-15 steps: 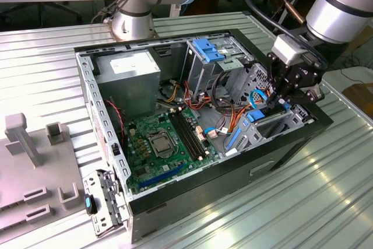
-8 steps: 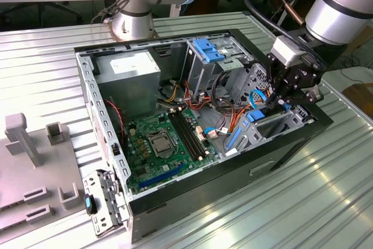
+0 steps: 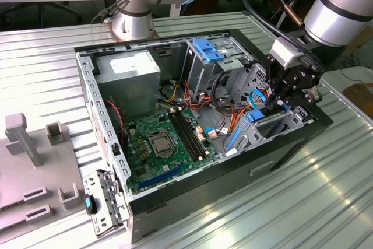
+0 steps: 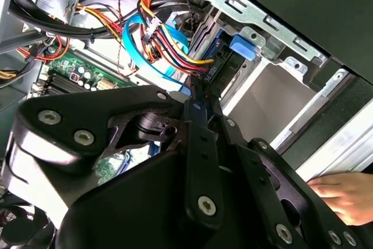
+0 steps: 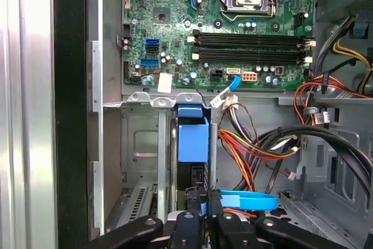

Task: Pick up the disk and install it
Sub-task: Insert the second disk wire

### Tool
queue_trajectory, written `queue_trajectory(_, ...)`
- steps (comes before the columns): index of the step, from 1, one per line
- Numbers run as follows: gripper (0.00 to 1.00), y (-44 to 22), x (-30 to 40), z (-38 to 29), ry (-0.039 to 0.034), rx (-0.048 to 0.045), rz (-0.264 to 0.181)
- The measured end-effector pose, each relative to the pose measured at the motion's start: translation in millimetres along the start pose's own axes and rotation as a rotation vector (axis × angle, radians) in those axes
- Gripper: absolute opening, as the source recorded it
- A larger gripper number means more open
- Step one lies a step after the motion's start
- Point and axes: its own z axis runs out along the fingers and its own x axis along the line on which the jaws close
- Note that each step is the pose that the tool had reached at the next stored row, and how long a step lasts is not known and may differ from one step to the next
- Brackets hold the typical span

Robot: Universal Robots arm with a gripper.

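The disk (image 5: 192, 138) stands on edge in a metal bay slot at the front corner of the open computer case (image 3: 87, 86). Its bright blue carrier faces the first wrist camera, and a dark strip of the drive shows below it. In the exterior view the disk (image 3: 252, 116) sits low at the case's right end, under my gripper (image 3: 273, 104). My gripper (image 5: 204, 197) is shut on the disk's near edge, its black fingers pressed together around a sliver of blue. In the second wrist view my gripper (image 4: 200, 94) reaches into the bay toward the blue carrier end (image 4: 242, 46).
Red, orange and yellow wires and a flat blue cable (image 5: 247, 199) crowd the space beside the bay. The motherboard (image 3: 163, 144) lies mid-case, with a light-blue latch piece (image 3: 210, 51) on the rear cage. A person's hand (image 4: 344, 193) rests outside the case. Grey fixtures (image 3: 35, 161) stand at the exterior view's left.
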Motion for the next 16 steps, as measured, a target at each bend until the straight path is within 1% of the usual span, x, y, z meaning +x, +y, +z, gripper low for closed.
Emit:
queue_trajectory(3, 0.16, 0.0, 0.4, 1.3, -0.0068, 0.0001, 0.0)
queue_trajectory(8, 0.16, 0.1, 0.7, 2.7, -0.0131, 0.0002, 0.001)
queue_trajectory(14, 0.16, 0.1, 0.7, 3.0, -0.0161, 0.0006, 0.0)
queue_trajectory(15, 0.18, 0.1, 0.7, 2.4, -0.0164, 0.0007, 0.001)
queue_trajectory(16, 0.24, 0.1, 0.6, 0.3, -0.0167, 0.0007, 0.001)
